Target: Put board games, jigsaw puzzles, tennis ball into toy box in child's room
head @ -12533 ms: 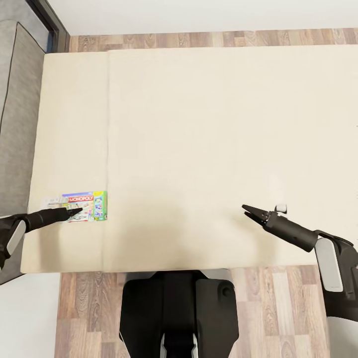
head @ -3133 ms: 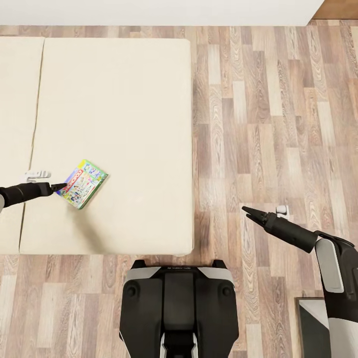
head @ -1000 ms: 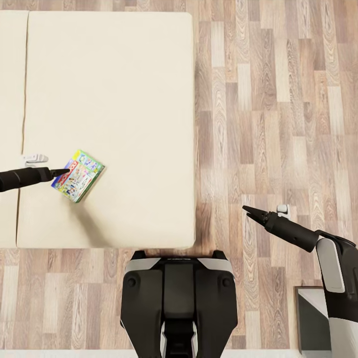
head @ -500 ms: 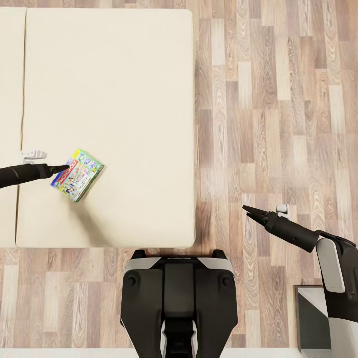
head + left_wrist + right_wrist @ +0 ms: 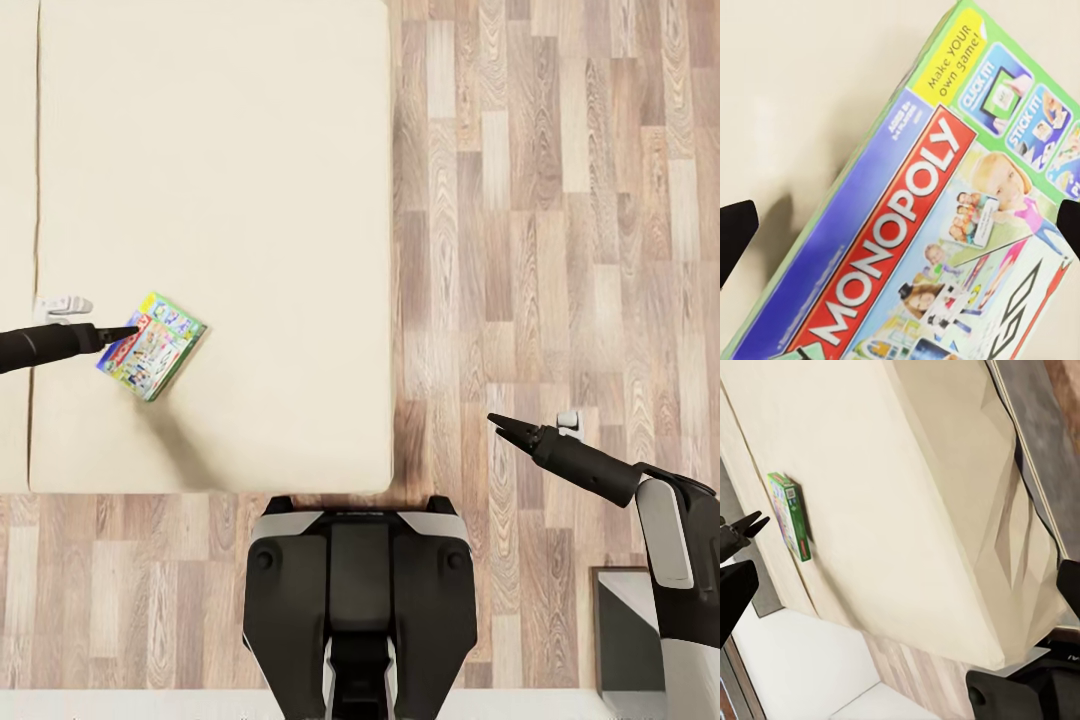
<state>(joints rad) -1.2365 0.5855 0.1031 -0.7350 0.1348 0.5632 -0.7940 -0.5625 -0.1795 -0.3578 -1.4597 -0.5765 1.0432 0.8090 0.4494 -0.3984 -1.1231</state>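
The robot stands at the foot of the bed [image 5: 220, 200], and the step in hand looks like picking up the first board game, the green Monopoly box [image 5: 150, 345]. It lies flat on the mattress: a soft shadow falls on the cream surface right beside it, and the right wrist view shows the box [image 5: 789, 515] lying on the bed with the left pincer's open tips short of it.

The left pincer [image 5: 128, 332] reaches in from the left, its dark tips hovering above the box's near-left edge. In the left wrist view the box lid [image 5: 937, 225] sits tilted between the two dark fingers [image 5: 735, 232], which stand wide apart at either side of the frame. From that I judge it is open and not yet holding the box.

The right pincer [image 5: 500, 425] hangs over the wood floor [image 5: 560, 200], well apart from the bed and the box. Its tips are a little spread and it carries nothing.

Once the box is held, the next move is to turn the base away from the bed and carry the box to the tabletop, then lower it into the toy box. An edge grip on a broad flat box invites swinging or slipping, so a slow, level carry would be wise. The other toys remain to be gathered.
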